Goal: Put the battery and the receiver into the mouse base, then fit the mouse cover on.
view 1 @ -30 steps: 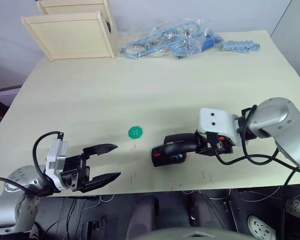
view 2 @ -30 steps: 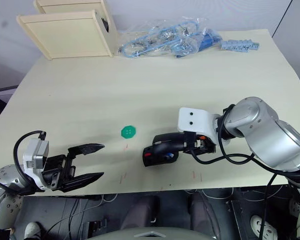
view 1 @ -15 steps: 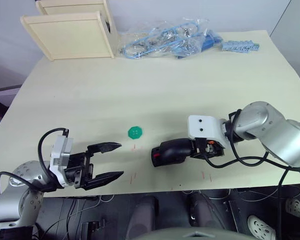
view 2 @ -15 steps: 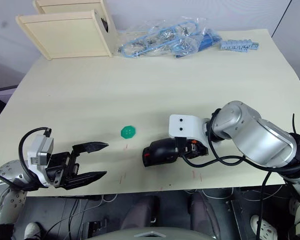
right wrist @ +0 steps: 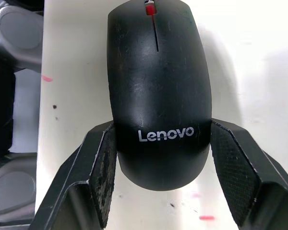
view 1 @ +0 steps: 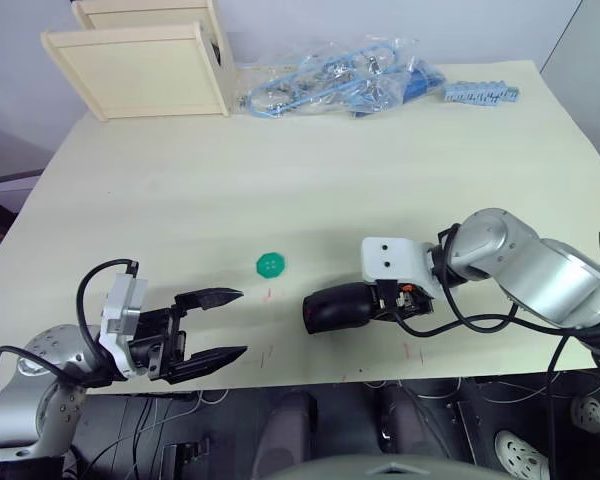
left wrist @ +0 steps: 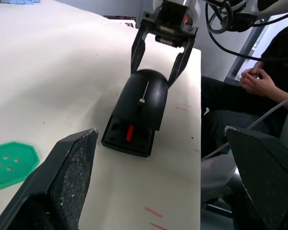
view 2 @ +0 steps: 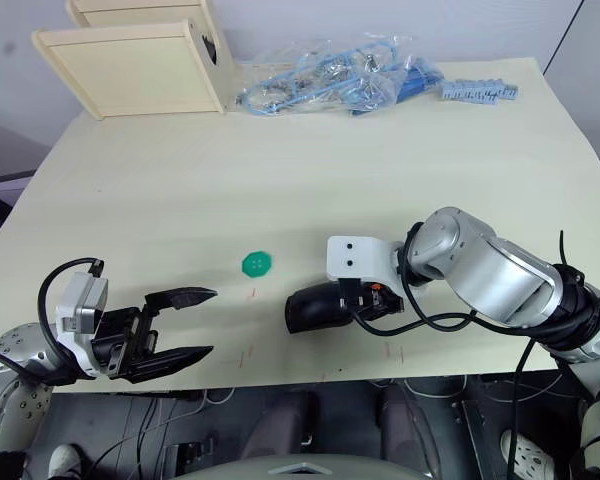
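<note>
Left end effector (view 1: 212, 325): fingers spread wide, holding nothing, low over the near edge of the surface (view 1: 280, 180), pointing toward the mouse.
Green disc (view 1: 271, 264): flat on the surface, between the left end effector and the mouse, a little farther back.
Mouse cover (right wrist: 156, 72): held by the right end effector just above the mouse base (left wrist: 128, 139); the mouse is not yet assembled, lying near the front edge.
Long axis: runs left to right across the surface, the open end with the red patch facing the left end effector, the rounded tail facing the right one.
Right end effector (right wrist: 159, 177): fingers astride the tail of the mouse cover, one at each flank, holding it.
Nearer arm: the right, by far; the left is well apart.
Battery: not to be made out, likely inside.
Wooden box (view 1: 140, 65): far left corner, contents hidden.
Plastic bag (view 1: 340, 75): far edge, holding blue parts.
</note>
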Controlling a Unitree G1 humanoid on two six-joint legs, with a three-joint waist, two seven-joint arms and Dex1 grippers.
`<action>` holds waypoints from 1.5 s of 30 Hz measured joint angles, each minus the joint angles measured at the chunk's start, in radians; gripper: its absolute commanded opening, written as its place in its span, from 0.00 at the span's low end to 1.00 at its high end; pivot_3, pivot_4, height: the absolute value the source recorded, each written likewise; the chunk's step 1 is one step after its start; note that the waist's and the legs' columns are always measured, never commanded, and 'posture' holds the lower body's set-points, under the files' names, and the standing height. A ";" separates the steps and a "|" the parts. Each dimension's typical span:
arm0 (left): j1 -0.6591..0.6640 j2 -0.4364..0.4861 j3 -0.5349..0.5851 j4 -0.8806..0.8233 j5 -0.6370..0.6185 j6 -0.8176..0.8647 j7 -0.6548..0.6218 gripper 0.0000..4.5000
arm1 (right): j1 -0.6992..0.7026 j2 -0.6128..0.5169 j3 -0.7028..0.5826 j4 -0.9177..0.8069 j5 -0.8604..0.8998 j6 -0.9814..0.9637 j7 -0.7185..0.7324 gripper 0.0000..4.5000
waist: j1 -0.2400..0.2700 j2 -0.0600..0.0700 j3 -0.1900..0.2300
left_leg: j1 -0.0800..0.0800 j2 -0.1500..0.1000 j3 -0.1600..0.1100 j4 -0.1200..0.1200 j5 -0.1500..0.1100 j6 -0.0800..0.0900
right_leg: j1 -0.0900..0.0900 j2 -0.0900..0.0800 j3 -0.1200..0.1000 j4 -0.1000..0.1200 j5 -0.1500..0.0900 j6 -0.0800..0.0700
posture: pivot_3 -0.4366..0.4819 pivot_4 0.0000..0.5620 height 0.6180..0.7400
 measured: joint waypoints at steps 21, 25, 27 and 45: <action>0.045 -0.001 0.015 0.000 0.000 -0.035 -0.003 1.00 | 0.000 0.038 0.064 0.056 -0.028 -0.030 -0.039 0.60 | 0.000 0.000 0.000 | 0.000 0.000 0.000 0.000 0.000 0.000 | 0.000 0.000 0.000 0.000 0.000 0.000 | 0.48 0.27 1.00; 0.051 -0.001 0.015 0.000 0.000 -0.040 -0.003 1.00 | 0.000 0.049 0.073 0.065 -0.038 -0.033 -0.040 0.60 | 0.000 0.000 0.000 | 0.000 0.000 0.000 0.000 0.000 0.000 | 0.000 0.000 0.000 0.000 0.000 0.000 | 0.48 0.27 1.00; 0.052 -0.001 0.015 0.000 0.000 -0.041 -0.003 1.00 | 0.000 0.052 0.074 0.066 -0.039 -0.033 -0.040 0.60 | 0.000 0.000 0.000 | 0.000 0.000 0.000 0.000 0.000 0.000 | 0.000 0.000 0.000 0.000 0.000 0.000 | 0.48 0.27 1.00; 0.051 -0.003 0.015 0.001 0.001 -0.052 -0.004 1.00 | 0.000 0.073 0.083 0.070 -0.048 -0.025 -0.046 0.60 | 0.000 0.000 0.000 | 0.000 0.000 0.000 0.000 0.000 0.000 | 0.000 0.000 0.000 0.000 0.000 0.000 | 0.48 0.27 1.00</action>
